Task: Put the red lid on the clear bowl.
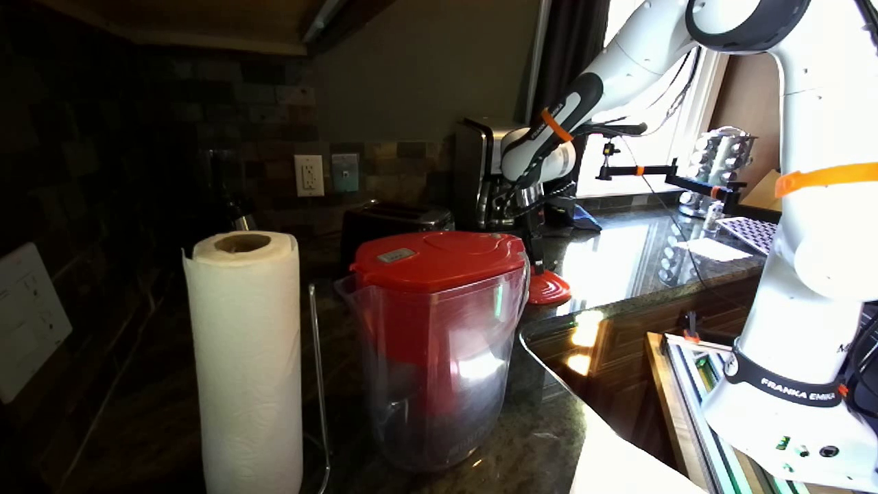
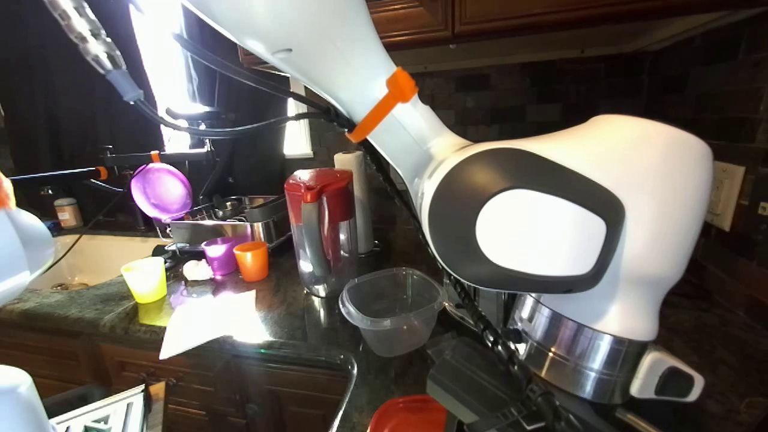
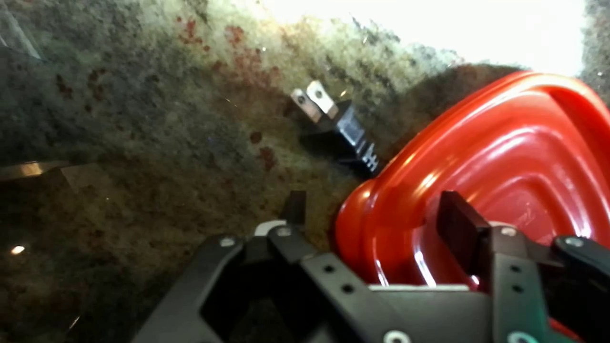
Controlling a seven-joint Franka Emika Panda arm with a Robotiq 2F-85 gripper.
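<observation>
A red plastic lid (image 3: pixel 517 147) with a rounded corner and stepped ridges lay on the dark, speckled stone tabletop (image 3: pixel 143 138), and the dark gray gripper (image 3: pixel 374 205) was at its edge. The fingers (image 3: pixel 460 224) stood wide apart: in the wrist view one showed against the red surface, the other against the stone outside the rim. Whether either touched the lid was hard to say from that angle. A black two-pronged power plug (image 3: pixel 352 132) lay just beside the rim.

In an exterior view the clear plastic bowl (image 2: pixel 395 333) with rounded corners stood upright and open-topped on the tabletop, between the lid and a tall clear pitcher with a red top (image 2: pixel 341 240). A white upright paper towel roll (image 1: pixel 247 363) stood near the pitcher in both exterior views. Well apart from the bowl were a yellow cup (image 2: pixel 146 281), a purple cup (image 2: pixel 219 257) and an orange cup (image 2: pixel 252 262), the last two just beside each other.
</observation>
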